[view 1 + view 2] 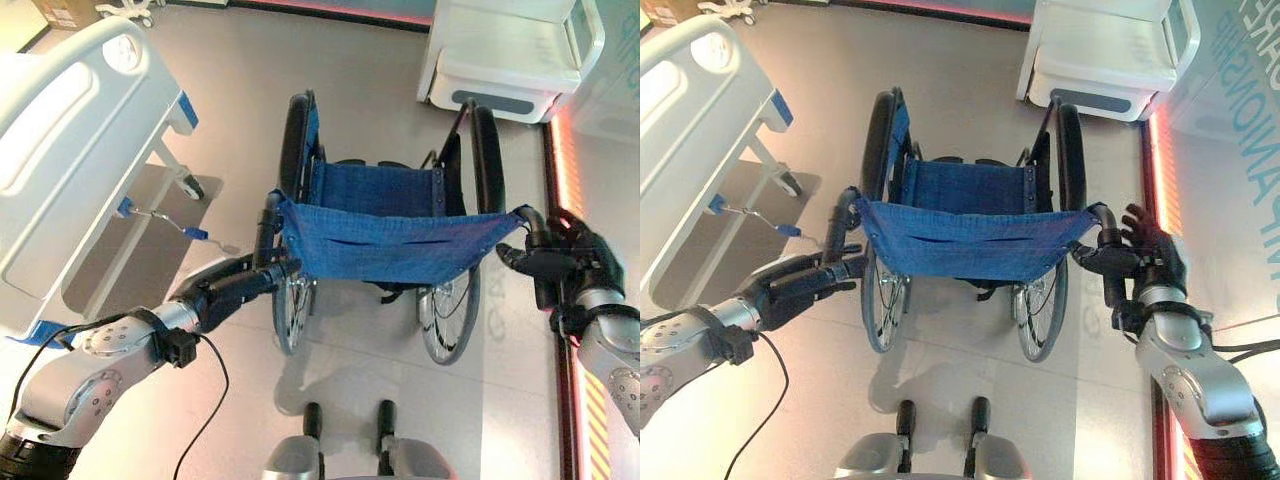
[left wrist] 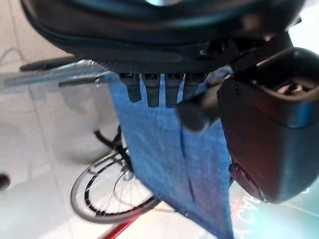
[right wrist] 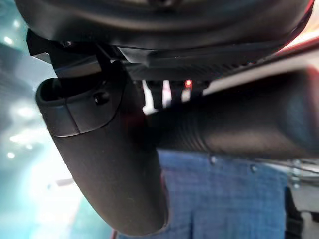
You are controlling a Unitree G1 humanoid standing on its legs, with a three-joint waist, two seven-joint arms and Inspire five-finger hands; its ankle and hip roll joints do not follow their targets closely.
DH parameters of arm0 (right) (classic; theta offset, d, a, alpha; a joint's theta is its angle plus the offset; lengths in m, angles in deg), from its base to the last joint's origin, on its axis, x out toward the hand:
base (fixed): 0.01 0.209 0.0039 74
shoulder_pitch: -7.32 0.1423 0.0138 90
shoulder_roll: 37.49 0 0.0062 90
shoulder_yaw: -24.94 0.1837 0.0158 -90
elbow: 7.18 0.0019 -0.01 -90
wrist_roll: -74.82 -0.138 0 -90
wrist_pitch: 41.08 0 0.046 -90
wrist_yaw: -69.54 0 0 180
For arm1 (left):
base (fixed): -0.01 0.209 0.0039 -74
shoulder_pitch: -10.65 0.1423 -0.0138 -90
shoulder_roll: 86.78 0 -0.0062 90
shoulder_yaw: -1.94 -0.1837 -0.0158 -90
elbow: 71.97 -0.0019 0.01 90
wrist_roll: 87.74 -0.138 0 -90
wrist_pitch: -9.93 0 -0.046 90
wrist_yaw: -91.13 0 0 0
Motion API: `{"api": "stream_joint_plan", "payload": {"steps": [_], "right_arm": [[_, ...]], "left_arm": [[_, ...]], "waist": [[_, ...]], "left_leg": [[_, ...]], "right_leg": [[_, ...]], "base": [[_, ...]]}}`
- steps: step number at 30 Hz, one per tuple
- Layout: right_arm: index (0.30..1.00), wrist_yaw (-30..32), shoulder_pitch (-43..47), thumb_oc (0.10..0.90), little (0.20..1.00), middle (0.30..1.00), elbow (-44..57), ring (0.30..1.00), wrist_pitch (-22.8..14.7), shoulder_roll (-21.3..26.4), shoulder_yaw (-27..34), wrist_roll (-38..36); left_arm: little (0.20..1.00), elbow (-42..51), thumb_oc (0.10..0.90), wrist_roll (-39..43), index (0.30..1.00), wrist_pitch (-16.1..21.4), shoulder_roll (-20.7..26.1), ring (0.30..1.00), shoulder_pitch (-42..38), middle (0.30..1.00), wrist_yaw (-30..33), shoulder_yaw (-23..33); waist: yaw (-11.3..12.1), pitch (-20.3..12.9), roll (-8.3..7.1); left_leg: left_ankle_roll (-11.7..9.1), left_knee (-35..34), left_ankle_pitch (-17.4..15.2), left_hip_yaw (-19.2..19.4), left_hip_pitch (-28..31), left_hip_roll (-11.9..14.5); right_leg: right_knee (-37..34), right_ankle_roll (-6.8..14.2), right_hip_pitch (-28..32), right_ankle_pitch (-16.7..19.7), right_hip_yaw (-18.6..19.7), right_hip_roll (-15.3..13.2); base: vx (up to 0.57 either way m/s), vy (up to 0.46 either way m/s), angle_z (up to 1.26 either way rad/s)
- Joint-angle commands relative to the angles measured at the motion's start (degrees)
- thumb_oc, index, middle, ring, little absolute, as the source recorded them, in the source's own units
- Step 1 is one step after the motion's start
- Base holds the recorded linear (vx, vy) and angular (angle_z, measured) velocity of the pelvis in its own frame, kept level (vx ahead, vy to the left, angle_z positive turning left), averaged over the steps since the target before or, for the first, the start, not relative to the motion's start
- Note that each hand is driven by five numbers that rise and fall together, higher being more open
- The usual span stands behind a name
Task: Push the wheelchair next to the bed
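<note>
The wheelchair (image 1: 385, 235), with black wheels and a blue cloth seat and backrest, stands in front of me, its back toward me. The white bed (image 1: 70, 150) stands to its left, a gap of floor between them. My left hand (image 1: 235, 288) reaches to the left push handle (image 1: 268, 215), its fingers straight and touching the post. In the left wrist view the blue cloth (image 2: 169, 149) hangs past the fingers. My right hand (image 1: 575, 255) rests against the right push handle (image 1: 530, 222) with fingers raised. The thumb (image 3: 109, 169) lies beside the handle (image 3: 239, 124).
A white medical unit (image 1: 510, 60) stands on the floor beyond the wheelchair at the far right. A red-lit strip (image 1: 560, 160) runs along the floor on the right. A bed crank with blue ends (image 1: 160, 215) sticks out under the bed toward the wheelchair.
</note>
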Motion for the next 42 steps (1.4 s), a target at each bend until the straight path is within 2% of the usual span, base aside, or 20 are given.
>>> {"api": "stream_joint_plan", "payload": {"steps": [1, 2, 3, 4, 5, 6, 7, 8, 9, 13, 20, 27, 31, 39, 42], "right_arm": [[0.900, 1.26, 3.14, 0.800, 0.900, 0.900, -3.83, 0.900, -0.91, 2.88, -0.91, 0.31], [0.900, 1.52, 4.03, 0.800, 0.900, 0.900, -3.91, 0.900, -0.41, 2.97, -1.67, -0.08], [0.853, 1.65, 4.49, 0.769, 0.853, 0.853, -4.01, 0.853, -0.04, 2.98, -2.13, -0.24], [0.853, 1.63, 4.97, 0.769, 0.853, 0.853, -4.28, 0.853, 0.29, 2.95, -2.70, -0.26], [0.818, 1.41, 5.46, 0.745, 0.818, 0.818, -4.58, 0.818, 0.91, 2.86, -3.20, -0.36], [0.759, 0.76, 5.93, 0.706, 0.759, 0.759, -4.87, 0.759, 1.78, 2.74, -3.67, -0.29], [0.512, 0.25, 6.24, 0.541, 0.512, 0.512, -5.00, 0.512, 2.24, 2.79, -4.16, -0.49], [0.319, 0.08, 6.63, 0.413, 0.319, 0.319, -5.14, 0.319, 2.55, 2.63, -4.74, -0.71], [0.300, 0.16, 6.89, 0.400, 0.300, 0.300, -5.24, 0.300, 2.54, 2.44, -5.16, -0.51], [0.300, 1.22, 8.30, 0.400, 0.300, 0.300, -5.74, 0.300, 1.88, 1.33, -6.92, 0.58], [0.300, 1.92, 10.17, 0.400, 0.300, 0.300, -6.38, 0.300, 3.92, 0.59, -7.35, 1.06], [0.300, 1.63, 9.93, 0.400, 0.300, 0.300, -6.51, 0.300, 5.09, 0.41, -6.65, 1.38], [0.300, 0.97, 10.07, 0.400, 0.300, 0.300, -6.55, 0.300, 5.45, 0.20, -6.74, 1.80], [0.300, -1.69, 10.07, 0.400, 0.300, 0.300, -5.41, 0.300, 6.38, -0.78, -7.36, 3.57], [0.300, -3.07, 10.03, 0.400, 0.300, 0.300, -4.34, 0.300, 7.05, -1.12, -7.91, 4.24]], "left_arm": [[0.900, -1.12, 0.800, 2.72, 0.900, 3.96, 0.89, 0.900, -6.51, 0.900, 1.59, 1.97], [0.900, -1.61, 0.800, 2.72, 0.900, 4.11, 0.74, 0.900, -7.06, 0.900, 1.91, 1.32], [0.853, -1.81, 0.769, 3.04, 0.853, 4.06, 0.69, 0.853, -7.36, 0.853, 2.14, 1.04], [0.853, -1.99, 0.769, 3.41, 0.853, 3.89, 0.71, 0.853, -7.81, 0.853, 2.34, 0.76], [0.460, -2.16, 0.507, 3.69, 0.460, 3.73, 0.69, 0.460, -8.22, 0.460, 2.56, 0.48], [0.328, -2.42, 0.419, 3.72, 0.328, 3.73, 0.56, 0.328, -8.56, 0.328, 2.76, 0.15], [0.300, -2.63, 0.400, 3.81, 0.300, 3.68, 0.48, 0.300, -8.93, 0.300, 2.96, -0.07], [0.300, -2.69, 0.400, 3.81, 0.300, 3.62, 0.28, 0.300, -9.26, 0.300, 3.19, -0.28], [0.300, -2.71, 0.400, 3.88, 0.300, 3.56, 0.16, 0.300, -9.43, 0.300, 3.38, -0.43], [0.300, -3.23, 0.400, 3.90, 0.300, 3.90, -0.84, 0.300, -10.21, 0.300, 4.43, -1.54], [0.300, -4.46, 0.400, 4.31, 0.300, 4.08, -2.05, 0.300, -11.27, 0.300, 7.19, -1.12], [0.300, -4.73, 0.400, 4.33, 0.300, 3.75, -2.11, 0.300, -11.33, 0.300, 6.09, -0.08], [0.300, -4.87, 0.400, 4.41, 0.300, 3.82, -2.21, 0.300, -11.58, 0.300, 6.38, -0.16], [0.300, -5.19, 0.400, 1.77, 0.300, 6.40, -3.17, 0.300, -11.63, 0.300, 8.33, 0.53], [0.300, -5.44, 0.400, 5.28, 0.300, 6.07, -4.05, 0.300, -11.89, 0.300, 10.75, 0.94]], "waist": [[0.04, -1.59, -0.22], [0.09, -1.49, -0.26], [0.11, -1.47, -0.29], [0.13, -1.51, -0.29], [0.13, -1.53, -0.29], [0.10, -1.57, -0.30], [0.08, -1.59, -0.31], [0.12, -1.55, -0.33], [0.13, -1.55, -0.34], [0.20, -1.62, -0.31], [0.25, -2.10, -0.52], [0.21, -2.29, -0.55], [0.12, -2.22, -0.55], [0.07, -2.65, -0.69], [0.14, -3.51, -0.92]], "left_leg": [[-0.76, 1.02, 1.41, -1.26, -5.24, 1.06], [-0.76, 1.13, 1.42, -1.29, -5.30, 1.06], [-0.78, 1.21, 1.43, -1.29, -5.34, 1.06], [-0.80, 1.25, 1.45, -1.27, -5.34, 1.07], [-0.78, 1.26, 1.45, -1.27, -5.31, 1.05], [-0.75, 1.30, 1.44, -1.28, -5.29, 1.03], [-0.78, 1.34, 1.48, -1.24, -5.30, 1.07], [-0.78, 1.35, 1.51, -1.28, -5.29, 1.10], [-0.78, 1.34, 1.53, -1.30, -5.25, 1.10], [-0.70, 1.51, 1.45, -1.45, -5.04, 1.06], [-0.67, 1.69, 1.23, -1.64, -4.65, 0.97], [-0.73, 1.91, 1.16, -1.66, -4.60, 0.94], [-0.77, 1.88, 1.19, -1.47, -4.49, 1.03], [-1.14, 2.13, 1.13, -1.22, -4.13, 1.46], [-1.61, 2.70, 1.06, -1.34, -3.95, 1.96]], "right_leg": [[2.44, 3.12, -0.24, -1.23, -0.02, -1.90], [2.48, 3.11, -0.26, -1.17, 0.03, -1.87], [2.50, 3.12, -0.28, -1.14, 0.05, -1.87], [2.52, 3.13, -0.27, -1.12, 0.05, -1.88], [2.55, 3.11, -0.27, -1.12, 0.06, -1.87], [2.65, 3.10, -0.32, -1.13, 0.09, -1.85], [2.65, 3.08, -0.30, -1.12, 0.10, -1.87], [2.66, 3.04, -0.28, -1.11, 0.12, -1.88], [2.61, 3.00, -0.21, -1.11, 0.15, -1.86], [2.72, 2.85, 0.00, -1.23, 0.37, -1.83], [3.02, 2.71, 0.28, -1.51, 0.49, -1.69], [3.28, 2.62, 0.27, -1.65, 0.44, -1.75], [3.33, 2.58, 0.22, -1.62, 0.42, -1.69], [4.20, 2.12, 0.31, -2.51, -0.21, -1.20], [5.44, 1.70, 0.37, -3.57, -0.92, -0.64]], "base": [[0.00, 0.000, 0.00], [0.00, 0.000, 0.00], [0.00, 0.000, 0.00], [0.00, 0.000, 0.00], [0.00, 0.000, 0.00], [0.00, 0.000, 0.00], [0.00, 0.000, 0.00], [0.00, 0.000, 0.00], [0.00, 0.000, 0.00], [0.02, 0.003, 0.00], [0.02, 0.000, 0.00], [0.00, 0.000, 0.00], [0.00, 0.000, 0.00], [-0.01, -0.041, 0.00], [0.01, -0.135, 0.00]]}}
